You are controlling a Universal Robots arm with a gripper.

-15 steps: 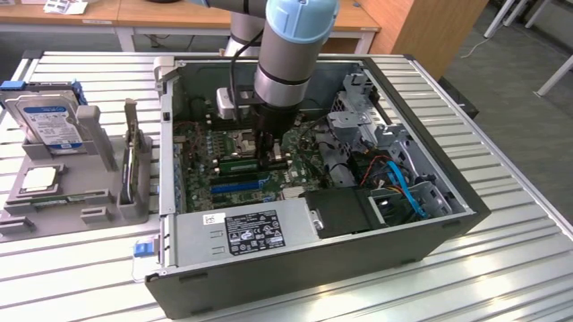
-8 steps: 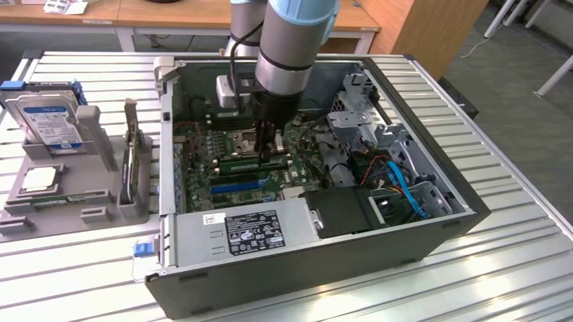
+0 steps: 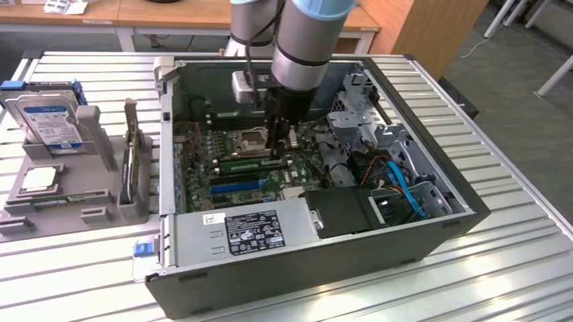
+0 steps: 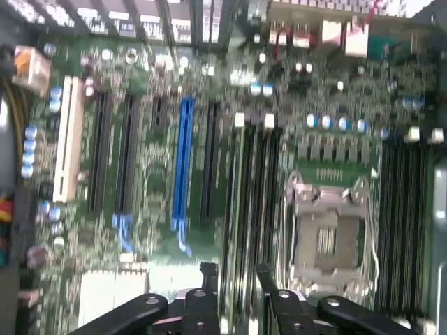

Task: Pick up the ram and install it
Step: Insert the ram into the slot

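- Directly under the gripper [image 4: 235, 273], the ram [image 4: 234, 202] is sitting edge-up in a memory slot, running out between the two fingers [image 4: 207, 276].
- Fingers are standing apart, gripping nothing; the stick is lying in the gap between them, contact not clear.
- Beside the gripper, the CPU socket [image 4: 327, 234] is showing; the blue expansion slot [image 4: 184, 160] is lying off to the other side.
- Judging progress: pick-up and placing are looking done; whether the ram is sitting fully home, latches closed, I cannot tell.
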